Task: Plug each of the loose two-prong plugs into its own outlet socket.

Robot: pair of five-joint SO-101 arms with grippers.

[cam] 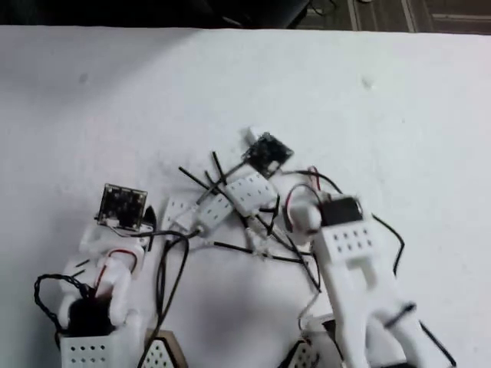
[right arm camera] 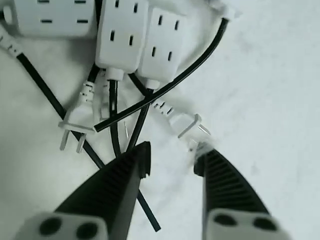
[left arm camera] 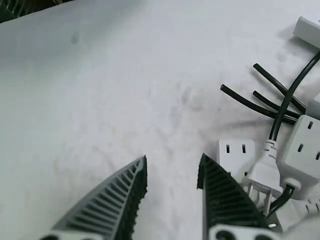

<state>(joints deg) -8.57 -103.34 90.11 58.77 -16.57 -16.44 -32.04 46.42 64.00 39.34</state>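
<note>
Left tool [left arm camera: 173,165] over white table [left arm camera: 100,75]

1. A white counter [cam: 230,92] takes up most of the high view, its far edge running straight across the top.
2. Beyond that edge lies a dark strip [cam: 153,11].
3. At the far right, brownish floor [cam: 441,15] with pale lines shows.
4. A faint grey smudge [cam: 83,77] marks the counter; the light is even and the shadows soft.
</note>
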